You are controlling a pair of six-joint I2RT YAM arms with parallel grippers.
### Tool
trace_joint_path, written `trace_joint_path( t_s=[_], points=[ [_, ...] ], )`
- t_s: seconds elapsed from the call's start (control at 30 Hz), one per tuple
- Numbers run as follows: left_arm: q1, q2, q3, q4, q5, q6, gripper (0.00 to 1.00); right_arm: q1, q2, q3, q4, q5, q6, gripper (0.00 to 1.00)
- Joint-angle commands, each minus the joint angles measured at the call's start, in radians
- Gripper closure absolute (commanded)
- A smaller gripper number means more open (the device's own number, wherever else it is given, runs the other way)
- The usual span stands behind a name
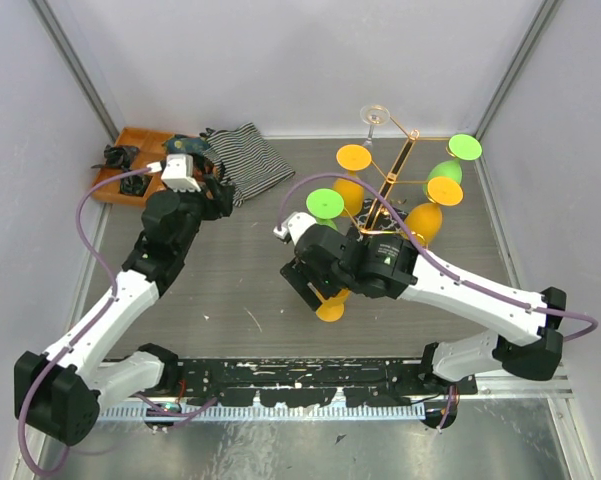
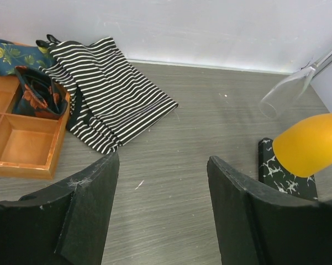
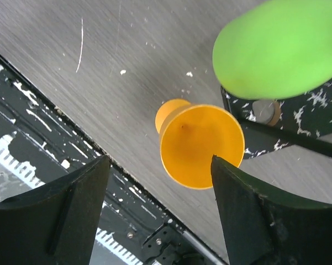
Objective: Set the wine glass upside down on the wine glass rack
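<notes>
The gold wire wine glass rack [image 1: 400, 165] stands at the back right, with orange, green and one clear glass [image 1: 375, 115] hanging upside down on it. Its black speckled base [image 3: 298, 118] shows in the right wrist view. A loose orange wine glass [image 1: 330, 308] is on the table in front of the rack. In the right wrist view its open rim [image 3: 201, 144] faces the camera, with the foot behind it. My right gripper [image 3: 160, 165] is open above it, one finger on each side, not touching. My left gripper [image 2: 163, 165] is open and empty over bare table at the left.
A striped cloth [image 1: 248, 160] and a wooden tray [image 1: 130, 165] with patterned fabric lie at the back left. A hanging green bowl [image 3: 276, 49] is close above my right gripper. An orange bowl [image 2: 312, 143] and the clear glass [image 2: 287, 91] are right of my left gripper. White walls enclose the table.
</notes>
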Motion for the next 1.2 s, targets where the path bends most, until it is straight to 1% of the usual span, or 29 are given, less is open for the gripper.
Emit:
trace_joint_path(
  t_s=[0.0, 0.2, 0.37, 0.7, 0.77, 0.87, 0.93, 0.97, 1.0, 1.1, 1.13, 1.17],
  points=[
    [0.003, -0.061, 0.011, -0.024, 0.002, -0.006, 0.29, 0.003, -0.065, -0.062, 0.034, -0.039, 0.077, 0.22],
    [0.003, -0.118, 0.001, -0.060, -0.022, 0.004, 0.30, 0.002, -0.045, -0.121, 0.059, -0.109, 0.040, 0.25],
    [0.003, -0.162, -0.006, -0.096, -0.036, 0.005, 0.31, 0.003, -0.001, -0.138, 0.073, -0.136, 0.002, 0.30],
    [0.003, -0.230, -0.031, -0.138, -0.065, 0.004, 0.33, 0.003, 0.043, -0.190, 0.111, -0.101, -0.026, 0.41],
    [0.002, -0.237, -0.034, -0.140, -0.067, 0.000, 0.33, 0.003, 0.041, -0.195, 0.113, -0.086, -0.029, 0.45],
    [0.003, -0.242, -0.036, -0.140, -0.070, -0.005, 0.34, 0.003, 0.038, -0.199, 0.112, -0.063, -0.031, 0.55],
    [0.003, -0.242, -0.036, -0.138, -0.070, -0.008, 0.34, 0.002, 0.037, -0.195, 0.109, -0.036, -0.033, 0.67],
    [0.002, -0.241, -0.035, -0.138, -0.070, -0.011, 0.35, 0.002, 0.037, -0.188, 0.107, -0.029, -0.034, 0.75],
    [0.002, -0.241, -0.035, -0.137, -0.072, -0.015, 0.35, 0.003, 0.038, -0.181, 0.103, -0.020, -0.036, 0.81],
    [0.003, -0.240, -0.021, -0.146, -0.095, -0.039, 0.35, 0.003, 0.042, -0.143, 0.093, 0.008, -0.053, 0.96],
    [0.003, -0.237, -0.008, -0.163, -0.110, -0.055, 0.35, 0.003, 0.045, -0.126, 0.092, 0.016, -0.061, 0.99],
    [0.003, -0.233, 0.009, -0.185, -0.130, -0.071, 0.35, 0.002, 0.049, -0.105, 0.090, 0.022, -0.071, 0.99]
  ],
)
